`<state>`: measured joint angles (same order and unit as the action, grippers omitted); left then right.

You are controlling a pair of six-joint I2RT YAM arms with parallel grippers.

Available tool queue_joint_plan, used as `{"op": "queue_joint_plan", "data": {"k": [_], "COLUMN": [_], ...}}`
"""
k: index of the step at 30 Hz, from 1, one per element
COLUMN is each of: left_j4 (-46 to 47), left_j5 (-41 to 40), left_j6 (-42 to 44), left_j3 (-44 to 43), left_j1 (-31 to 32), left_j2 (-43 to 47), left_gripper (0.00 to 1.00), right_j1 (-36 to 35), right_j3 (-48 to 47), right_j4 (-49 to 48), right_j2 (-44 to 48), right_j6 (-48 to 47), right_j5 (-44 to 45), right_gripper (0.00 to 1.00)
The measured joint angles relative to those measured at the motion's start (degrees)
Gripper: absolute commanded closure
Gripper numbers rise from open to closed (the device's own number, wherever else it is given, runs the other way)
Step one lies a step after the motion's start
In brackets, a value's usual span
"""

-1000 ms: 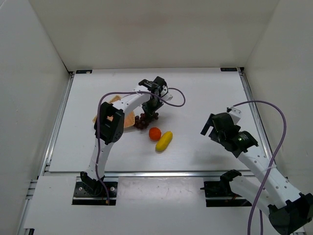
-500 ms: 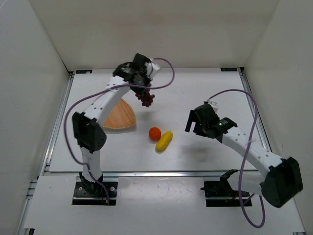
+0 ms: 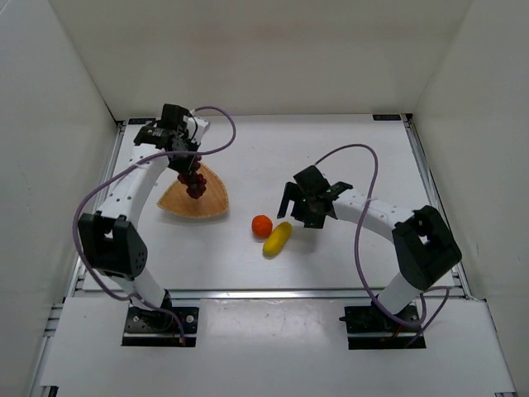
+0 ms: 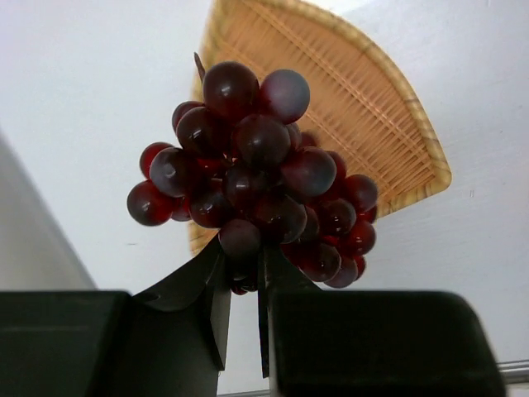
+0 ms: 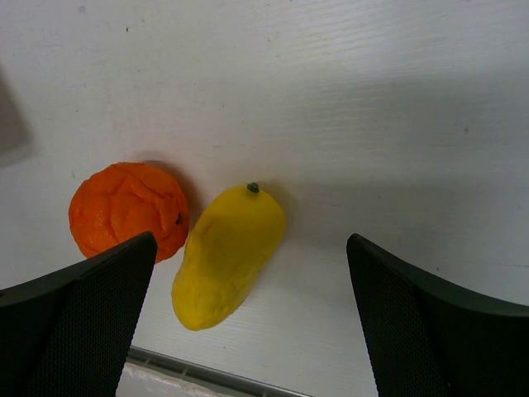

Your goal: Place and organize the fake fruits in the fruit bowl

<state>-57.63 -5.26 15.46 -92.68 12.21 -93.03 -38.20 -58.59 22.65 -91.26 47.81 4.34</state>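
After it moved left, the grape bunch (image 3: 195, 184) overhangs the fruit bowl (image 3: 213, 202).

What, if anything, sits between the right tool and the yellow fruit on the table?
Nothing visible does. The right tool hangs open over the yellow fruit. The orange lies close beside that fruit, not on top of it.

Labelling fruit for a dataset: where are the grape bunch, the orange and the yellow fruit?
grape bunch (image 4: 256, 174), left wrist view, middle of cluster.
orange (image 5: 128, 211), right wrist view, centre of its peel.
yellow fruit (image 5: 227, 252), right wrist view, mid-body.
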Motion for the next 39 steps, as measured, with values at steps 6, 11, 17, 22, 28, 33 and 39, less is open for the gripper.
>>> {"op": "queue_joint_plan", "data": {"k": [6,11,17,22,28,33,39], "left_j4": [2.6,4.1,4.2,3.6,1.2,0.9,1.3], "left_j5": [3.4,4.4,5.6,5.9,3.6,-2.4,-6.4], "left_j6": [0.0,0.2,-0.3,-0.8,-2.4,-3.4,-4.6], "left_j3": [4.7,6.8,6.9,6.9,6.9,7.3,11.2], "left_j1": [-1.2,-4.3,-5.4,-5.3,-5.8,-8.7,-15.4], "left_j2": [-4.7,-5.2,-6.0,-5.6,-1.4,4.2,9.1], "left_gripper": [0.90,0.54,0.00,0.00,0.00,0.00,0.00], "right_j1": [-0.5,-0.9,-1.4,-1.6,-1.6,-1.7,-2.3], "right_j3": [-1.4,-1.8,-2.6,-2.5,-2.6,-6.9,-25.2], "right_j4": [-0.1,0.2,1.0,1.2,3.1,10.2,13.8], "right_j2": [-4.6,-7.3,-9.0,-9.3,-8.6,-6.8,-7.3], "right_j6": [2.9,4.8,6.7,8.1,8.4,5.3,-3.5], "right_j5": [-1.8,-3.3,-5.4,-6.3,-4.2,2.2,9.4], "right_gripper": [0.00,0.04,0.37,0.69,0.96,0.99,0.99]}}
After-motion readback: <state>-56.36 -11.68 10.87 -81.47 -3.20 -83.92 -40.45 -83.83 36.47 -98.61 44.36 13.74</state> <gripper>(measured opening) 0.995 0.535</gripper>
